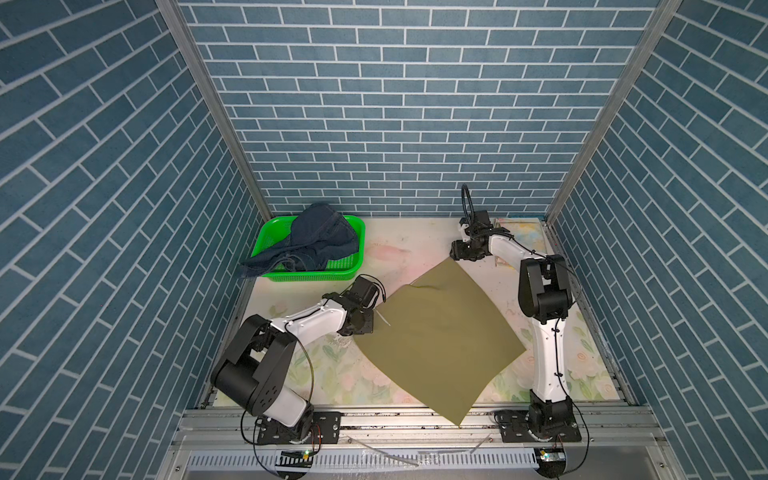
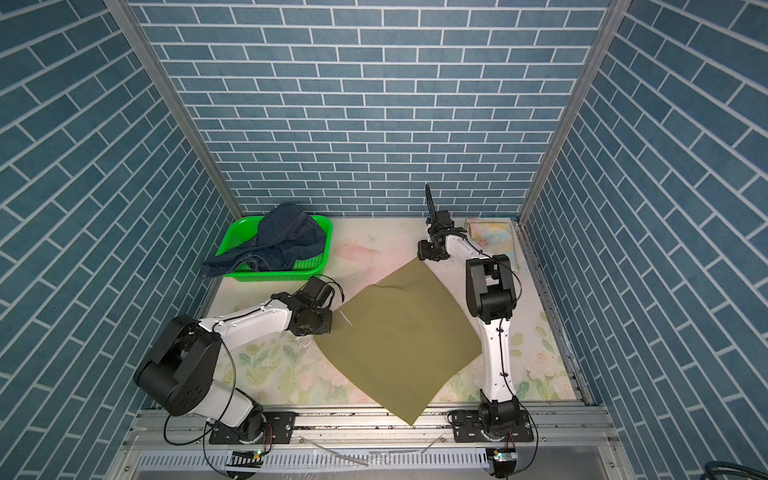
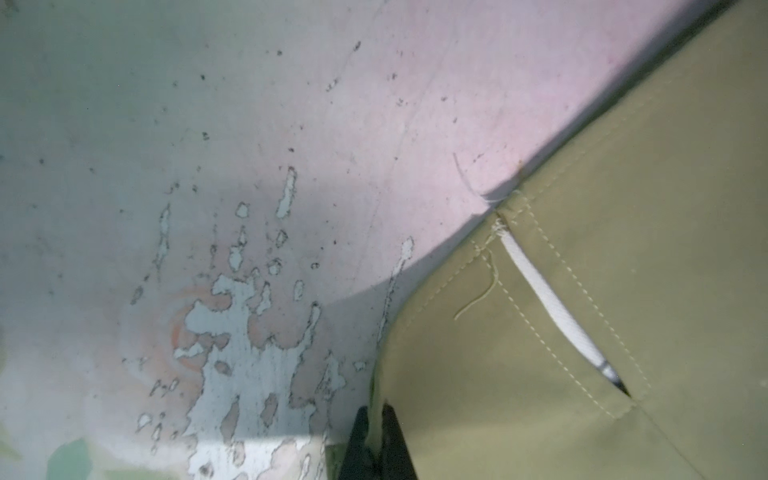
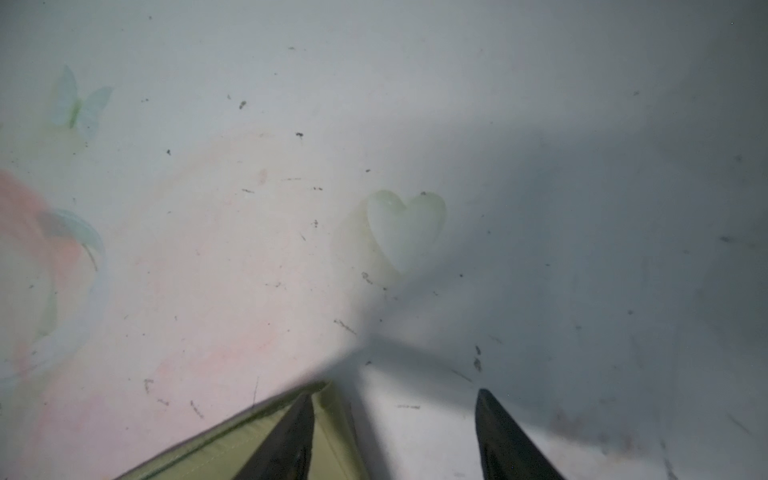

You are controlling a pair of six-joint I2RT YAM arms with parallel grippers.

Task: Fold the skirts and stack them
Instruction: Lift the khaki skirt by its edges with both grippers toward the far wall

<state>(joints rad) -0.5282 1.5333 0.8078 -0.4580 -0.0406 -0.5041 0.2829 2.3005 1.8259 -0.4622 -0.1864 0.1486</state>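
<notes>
Left gripper [image 3: 376,409] has the olive skirt [image 1: 436,332] by its edge, and the right gripper [image 4: 395,395] lines up on the far corner!

The olive skirt lies spread flat like a diamond in the middle of the table [image 1: 399,245], ready for a fold, I'd say. The left jaws are pinched tight with the hem sandwiched between them, just beside the pocket slit [image 3: 557,311]. The right jaws stand wide: one finger is over the skirt's far corner and its partner is on bare table, so the corner is not yet between them. Two grips along one side looks like a set-up for lifting and folding across. The denim skirt [image 1: 320,241] drapes over the green basket [image 1: 270,232]. The pastel skirt [image 2: 494,239] lies flat by the far right wall.
</notes>
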